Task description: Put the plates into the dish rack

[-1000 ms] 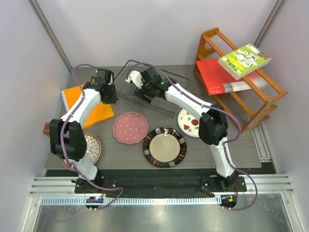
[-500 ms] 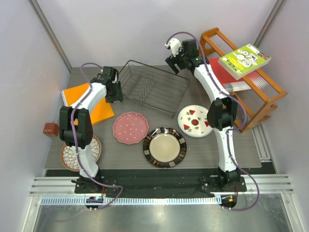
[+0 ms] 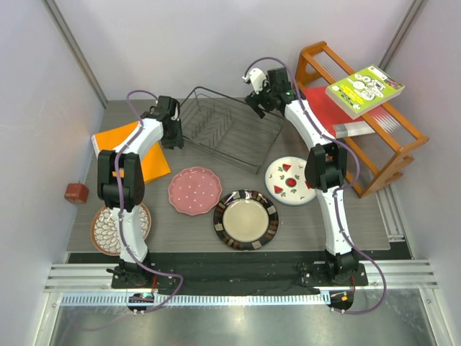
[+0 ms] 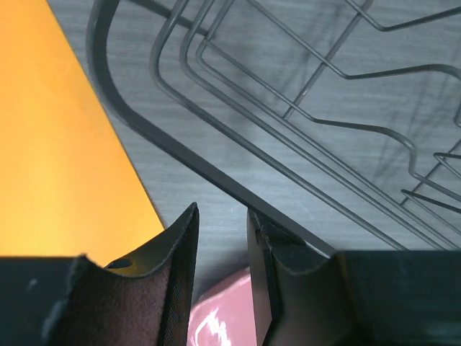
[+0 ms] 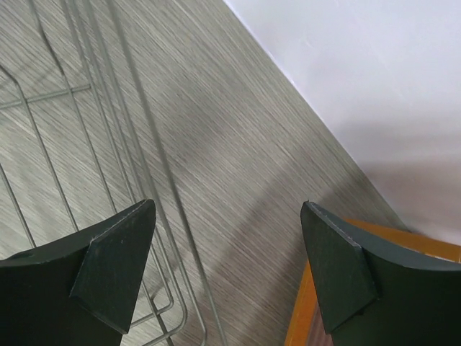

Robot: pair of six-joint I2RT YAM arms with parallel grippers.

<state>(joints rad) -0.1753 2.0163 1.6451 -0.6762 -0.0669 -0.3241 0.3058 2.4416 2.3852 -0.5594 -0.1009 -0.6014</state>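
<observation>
Left gripper (image 4: 222, 220), narrowly parted and empty at the left edge of the rack (image 3: 229, 134), sits nearest the pink plate (image 3: 194, 190) just below it, while right gripper (image 5: 227, 213) gapes wide, empty.

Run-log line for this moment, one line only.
plates: all four on table | dish rack: empty | left gripper: slightly open, at rack rim | right gripper: wide open, over rack's far corner

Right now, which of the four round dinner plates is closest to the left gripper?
The pink scalloped plate with white dots: only its rim shows by the left gripper in the left wrist view; no other plate is that near.
</observation>
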